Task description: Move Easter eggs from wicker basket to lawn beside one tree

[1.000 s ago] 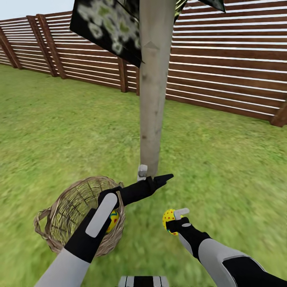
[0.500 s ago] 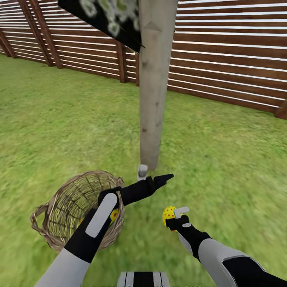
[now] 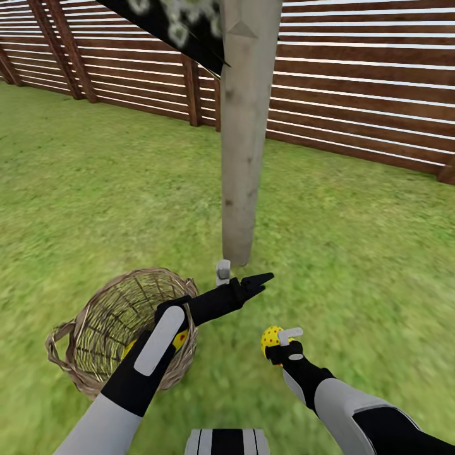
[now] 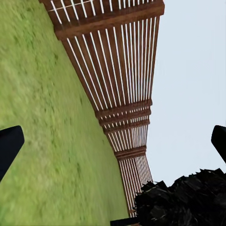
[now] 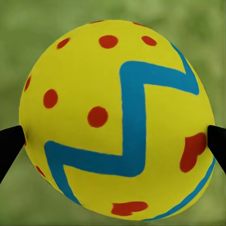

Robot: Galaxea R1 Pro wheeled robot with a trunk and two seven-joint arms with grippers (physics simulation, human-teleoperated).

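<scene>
In the head view, a tall pale grey-beige tree trunk [image 3: 243, 133] stands up from the green grass lawn [image 3: 95, 189]. A dark flat leaf panel with white-green spots [image 3: 177, 25] hangs beside the top of the trunk. A brown wooden slat fence [image 3: 354, 88] runs behind the trunk.

The round tan woven wicker basket [image 3: 101, 328] sits on the grass near the foot of the trunk, on the robot's left side of it. A yellow egg with a red dot [image 3: 179, 340] peeks out inside the basket, just under the left arm. The left arm reaches over the basket's rim toward the trunk. The left gripper [image 3: 243, 285] ends just in front of the trunk's foot, with two black fingers spread wide apart. Nothing is between them.

The right arm is bent and reaches forward, on the other side of the trunk from the basket. The right gripper [image 3: 277, 340] holds a yellow egg with red dots [image 3: 270, 339] above the grass, near the trunk.

In the left wrist view, the two black fingertips [image 4: 9, 148] sit far apart at the edges. Grass, fence, pale sky and a dark bushy clump [image 4: 183, 200] lie beyond them.

In the right wrist view, the yellow egg with a blue zigzag band and red dots [image 5: 117, 117] is big and close. Black fingertips [image 5: 10, 143] press on both of its sides. Blurry green grass is behind it.
</scene>
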